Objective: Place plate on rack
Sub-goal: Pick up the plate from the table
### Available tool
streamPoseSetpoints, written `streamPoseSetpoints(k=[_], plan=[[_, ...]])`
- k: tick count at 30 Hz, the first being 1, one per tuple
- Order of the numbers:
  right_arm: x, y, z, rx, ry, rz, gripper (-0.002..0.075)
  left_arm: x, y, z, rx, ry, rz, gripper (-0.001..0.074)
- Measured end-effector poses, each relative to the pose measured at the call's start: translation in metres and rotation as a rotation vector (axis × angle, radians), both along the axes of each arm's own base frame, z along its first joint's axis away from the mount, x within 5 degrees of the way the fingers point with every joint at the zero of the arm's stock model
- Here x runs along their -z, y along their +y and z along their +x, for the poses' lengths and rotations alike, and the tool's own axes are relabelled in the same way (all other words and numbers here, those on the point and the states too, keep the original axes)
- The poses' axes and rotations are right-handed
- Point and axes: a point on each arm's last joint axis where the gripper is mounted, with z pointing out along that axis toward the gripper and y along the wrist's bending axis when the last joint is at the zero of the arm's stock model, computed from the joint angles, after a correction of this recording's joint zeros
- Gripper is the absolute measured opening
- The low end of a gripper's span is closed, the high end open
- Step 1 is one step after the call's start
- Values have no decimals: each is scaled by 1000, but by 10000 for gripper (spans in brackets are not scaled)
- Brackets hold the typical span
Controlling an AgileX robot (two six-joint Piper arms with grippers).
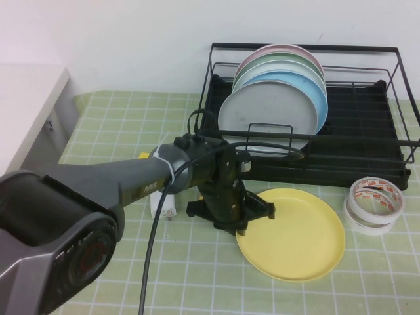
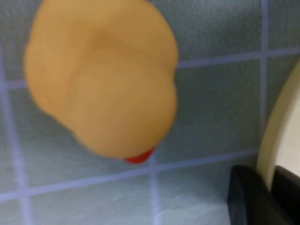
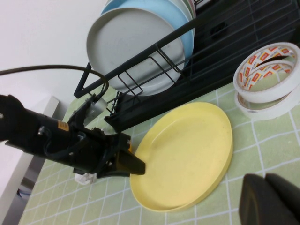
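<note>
One smooth round yellow plate (image 1: 295, 236) lies flat on the green checked worktop (image 1: 98, 138), just near of the black wire rack (image 1: 367, 141). My left pincer (image 1: 239, 220) meets its left rim; my right pincer (image 3: 272, 199) hangs right of it. The left is nearly together, the right fully together.

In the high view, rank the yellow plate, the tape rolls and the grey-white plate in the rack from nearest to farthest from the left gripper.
Left gripper is at the plate's left edge; right gripper shows only in its wrist view.
1. Round yellow plastic plate, at the gripper.
2. Grey-white plate, upright at the front of the black wire rack, behind the gripper.
3. Stacked tape rolls, far right.
</note>
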Motion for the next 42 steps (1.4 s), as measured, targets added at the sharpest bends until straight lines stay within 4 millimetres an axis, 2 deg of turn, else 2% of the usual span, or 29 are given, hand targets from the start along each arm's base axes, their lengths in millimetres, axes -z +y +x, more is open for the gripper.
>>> streamPoseSetpoints(k=[3, 9, 16, 23, 26, 29, 33, 36, 40, 42], plan=[[0, 0, 0, 0, 0, 2, -2, 0, -2, 1, -45, 13, -41, 24], [0, 0, 0, 1, -2, 4, -2, -1, 6, 8, -129, 103, -144, 6], [-1, 0, 0, 6, -8, 9, -2, -4, 22, 20, -60, 141, -263, 4], [-1, 0, 0, 5, -9, 22, 6, -8, 22, 18, 50, 125, -281, 4], [-1, 0, 0, 5, -9, 23, 27, -19, 21, 13, 98, 123, -309, 4], [-1, 0, 0, 4, -10, 23, 43, -42, 24, 4, 142, 75, -352, 4], [-2, 1, 0, 0, -8, 44, 50, -72, 35, -16, 185, -16, -385, 4], [-2, 3, -1, -18, 6, 78, 62, -85, 48, -34, 194, -74, -389, 4], [-1, 5, -1, -39, 12, 60, 134, -100, 64, -59, 180, -155, -414, 4], [-1, 5, -1, -44, 13, 61, 195, -104, 73, -71, 167, -197, -424, 4]])
